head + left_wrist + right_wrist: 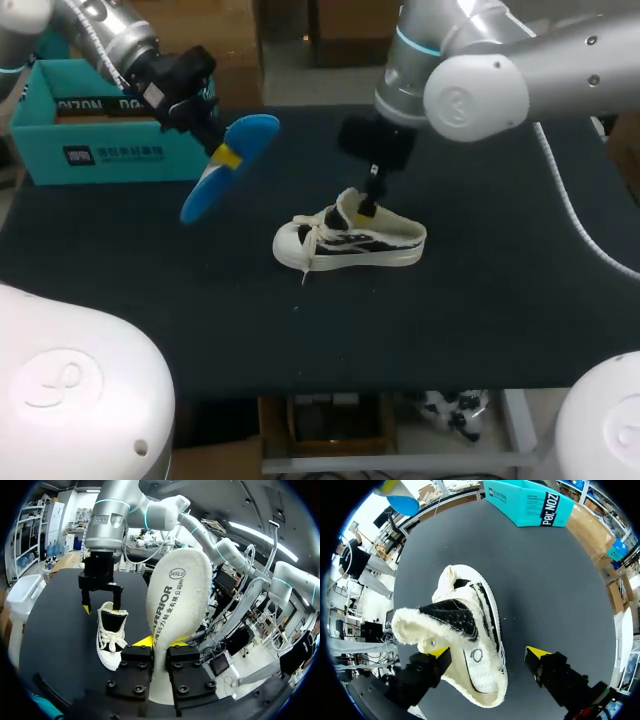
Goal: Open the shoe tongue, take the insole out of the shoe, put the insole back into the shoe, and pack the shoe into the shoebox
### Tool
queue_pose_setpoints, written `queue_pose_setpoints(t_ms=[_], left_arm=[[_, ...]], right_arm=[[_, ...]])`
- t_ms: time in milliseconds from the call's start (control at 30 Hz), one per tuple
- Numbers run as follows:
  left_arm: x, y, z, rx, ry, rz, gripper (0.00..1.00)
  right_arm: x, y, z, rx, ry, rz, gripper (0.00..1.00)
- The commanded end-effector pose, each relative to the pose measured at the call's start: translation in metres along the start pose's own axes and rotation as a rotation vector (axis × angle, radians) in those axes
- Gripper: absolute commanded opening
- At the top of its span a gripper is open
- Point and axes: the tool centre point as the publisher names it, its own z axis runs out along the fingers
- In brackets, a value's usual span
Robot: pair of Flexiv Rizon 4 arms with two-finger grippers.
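Note:
A white low-top shoe (350,240) with black side stripes lies on the black table, its toe toward my left side. The blue insole (230,160) hangs in the air to the shoe's left, my left gripper (228,157) shut on it. In the left wrist view the insole's cream underside (175,605) rises between the fingers of that gripper (160,642). My right gripper (370,207) stands open over the shoe's mouth. In the right wrist view this gripper (487,652) has one fingertip (437,652) by the raised tongue (450,617) and the other outside the shoe (475,645).
A teal shoebox (100,130) stands at the table's back left, behind the left arm; it also shows as the shoebox (535,505) beyond the shoe. Bare black table (480,300) lies in front of and to the right of the shoe.

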Motion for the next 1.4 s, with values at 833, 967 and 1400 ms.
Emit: queue_pose_setpoints(t_ms=[833, 967, 1400], left_arm=[[-0.006, 0.010, 0.002, -0.003, -0.010, -0.015, 0.00], [-0.010, 0.002, 0.005, -0.016, 0.027, 0.011, 0.00], [-0.005, -0.040, 0.012, -0.079, 0.156, 0.180, 0.00]], right_arm=[[0.015, 0.008, 0.001, 0.114, -0.034, 0.064, 0.00], [0.021, 0.007, -0.004, 0.106, -0.037, 0.125, 0.00], [0.044, 0.001, -0.024, -0.006, -0.060, 0.472, 0.00]])
